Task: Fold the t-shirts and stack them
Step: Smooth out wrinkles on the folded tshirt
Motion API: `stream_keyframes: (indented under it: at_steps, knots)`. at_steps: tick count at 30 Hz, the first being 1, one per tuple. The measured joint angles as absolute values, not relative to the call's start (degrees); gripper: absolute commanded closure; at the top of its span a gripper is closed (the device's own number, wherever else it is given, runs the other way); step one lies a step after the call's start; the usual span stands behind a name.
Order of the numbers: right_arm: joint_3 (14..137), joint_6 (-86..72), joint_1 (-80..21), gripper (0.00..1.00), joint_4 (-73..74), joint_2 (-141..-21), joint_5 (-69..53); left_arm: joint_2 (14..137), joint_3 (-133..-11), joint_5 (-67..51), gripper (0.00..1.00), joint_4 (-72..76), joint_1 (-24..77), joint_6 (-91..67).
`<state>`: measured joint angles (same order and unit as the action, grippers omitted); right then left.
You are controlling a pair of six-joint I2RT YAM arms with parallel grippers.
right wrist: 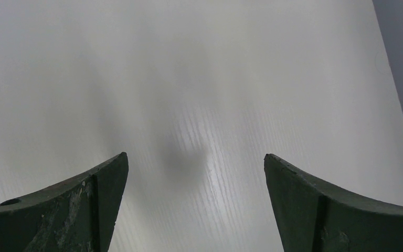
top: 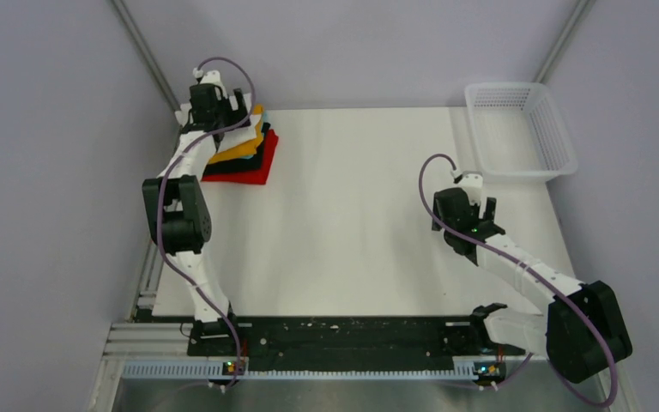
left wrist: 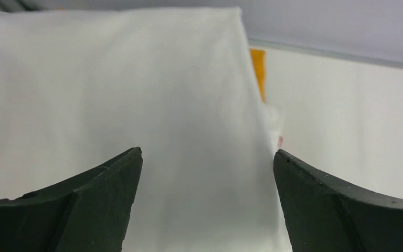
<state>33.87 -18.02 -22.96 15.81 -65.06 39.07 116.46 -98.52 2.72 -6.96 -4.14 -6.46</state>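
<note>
The white t-shirt lies flat on top of the stack of folded shirts, orange and red showing beneath, at the far left corner of the table. My left gripper is right over it, fingers spread and holding nothing. My right gripper, fingers also apart, hangs over the table, well apart from the shirts.

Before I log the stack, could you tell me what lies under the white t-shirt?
Edges of an orange shirt, a black shirt and a red shirt show beneath the white t-shirt; the rest of each is covered.
</note>
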Motion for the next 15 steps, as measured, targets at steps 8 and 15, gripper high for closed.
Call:
stream_keyframes:
  at_steps: [8, 15]
  knots:
    - [33.9, -18.2, -23.0, 0.01, 15.9, -65.9, 37.1, 112.4, -89.9, -14.8, 0.01, -3.5, -3.5, -12.4]
    - [33.9, -18.6, -23.0, 0.01, 16.3, -65.6, 34.9, 109.9, -85.9, -19.2, 0.01, -0.3, -2.9, -16.9]
